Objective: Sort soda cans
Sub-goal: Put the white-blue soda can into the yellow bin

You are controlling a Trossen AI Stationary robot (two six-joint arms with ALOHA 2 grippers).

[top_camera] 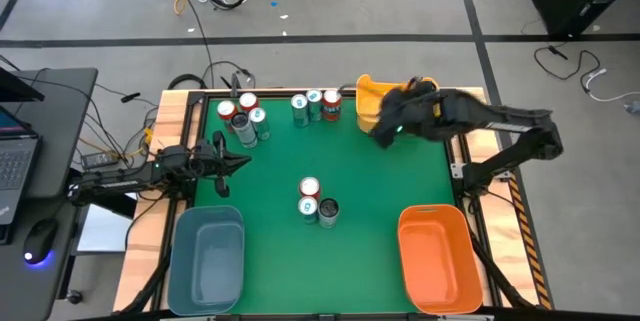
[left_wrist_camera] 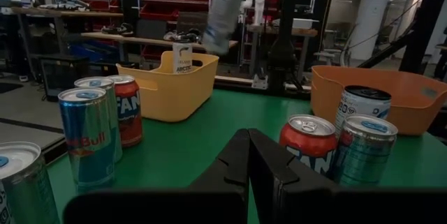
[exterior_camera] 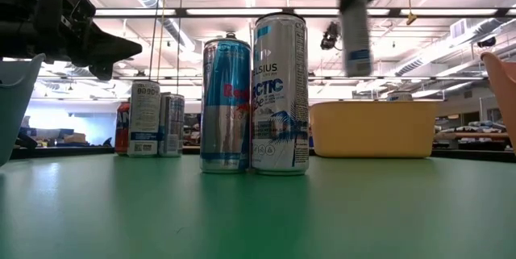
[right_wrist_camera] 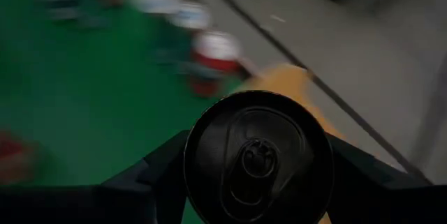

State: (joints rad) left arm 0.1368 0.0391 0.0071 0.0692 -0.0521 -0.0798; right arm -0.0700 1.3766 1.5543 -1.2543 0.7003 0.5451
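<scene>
Hanging above the yellow bin [top_camera: 372,96] at the table's far edge, the right gripper [right_wrist_camera: 258,175] has its two fingers pressed against the sides of a dark-topped can [right_wrist_camera: 258,158], held upright by its body with the pull-tab facing up. From table level the same can [exterior_camera: 355,41] shows as a pale blur in the air above the bin. A slim drink can like that is probably light and stiff along its length, but the wall is thin and smooth, so I would take it mid-body with modest squeeze; too much would dent it, too little and it could slide through.

The left gripper [top_camera: 222,157] waits at the left side of the green table [top_camera: 380,191], fingers shut on nothing.

One can already stands inside the yellow bin [left_wrist_camera: 183,58]. The other soda cans stand in three groups: a cluster at the far left corner [top_camera: 241,118], three near the far edge just beside the yellow bin [top_camera: 314,106], and three touching at the middle [top_camera: 315,202]. The blue bin [top_camera: 207,256] and orange bin [top_camera: 435,256] sit at the near corners, both apparently empty. Nothing blocks the drop, though the red can [top_camera: 331,104] stands close to the bin's wall.
</scene>
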